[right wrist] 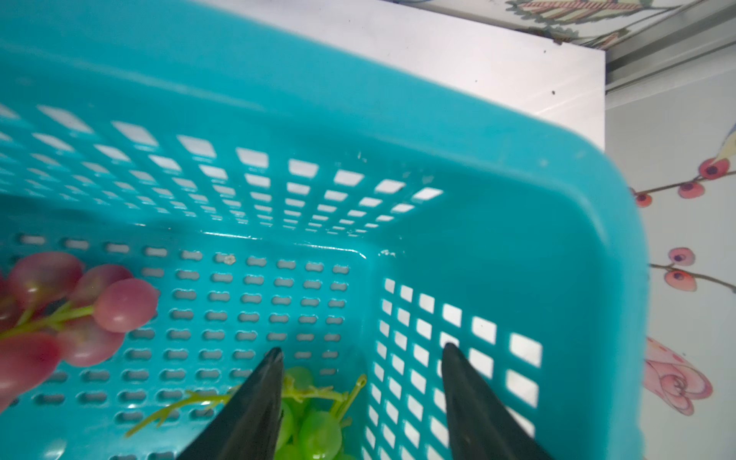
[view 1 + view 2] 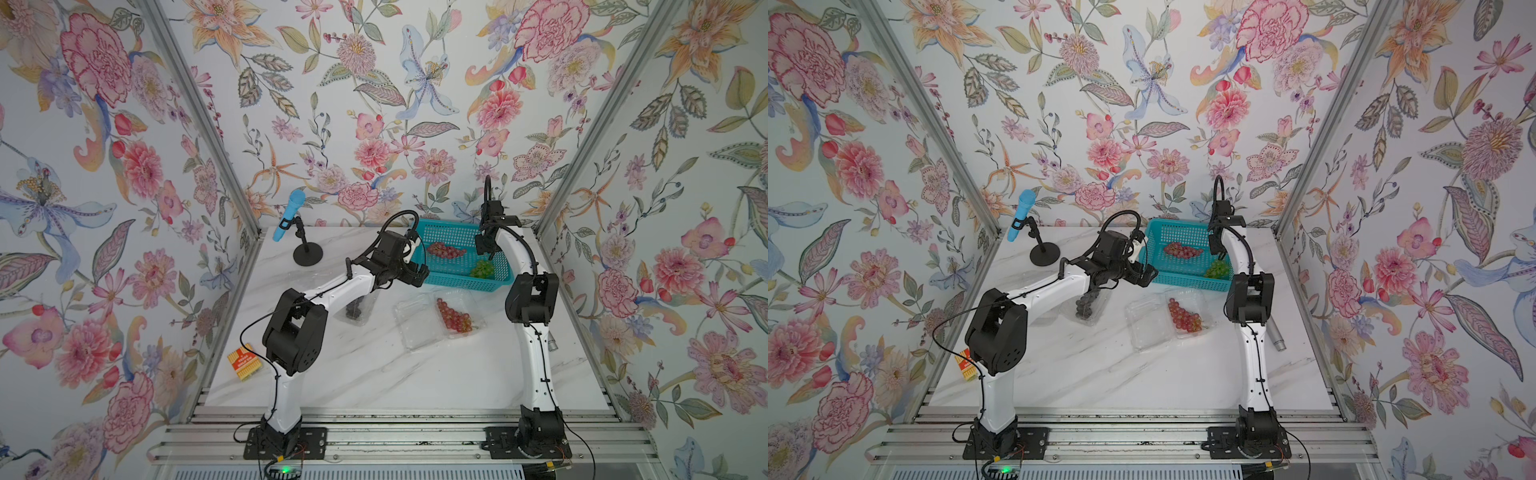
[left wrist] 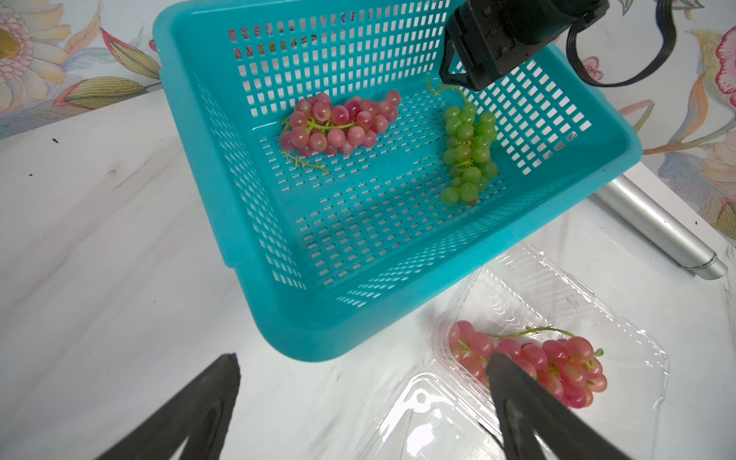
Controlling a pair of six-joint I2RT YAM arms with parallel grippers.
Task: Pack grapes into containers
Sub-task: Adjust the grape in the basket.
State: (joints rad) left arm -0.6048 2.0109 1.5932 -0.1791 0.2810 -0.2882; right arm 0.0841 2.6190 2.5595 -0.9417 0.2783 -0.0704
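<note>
Top views: the likeliest fault I foresee is a bunch snagging on the rim of the basket during the carry. The green bunch and a loose red bunch lie deep on its floor at the back of the desk, while the open box with the packed red bunch sits in front. A dark bunch sits in a second box under my left arm. My right fingers reach down inside the basket at the green bunch's stem end; my left fingers hang just outside its near corner. Left wrist view: a careless swing could knock the open box's thin lid, which lies near one finger. My left fingers are spread wide above bare desk, holding and touching nothing. Right wrist view: the green stem is thin and sits hard by one finger, so closing here may catch only a twig or squash a grape, and the bunch could slip on the lift. The other finger is near the side wall and could snag a slot. My right fingers stand partly apart, astride that stem, nothing pinched; whether one finger touches the top grapes I cannot tell.
</note>
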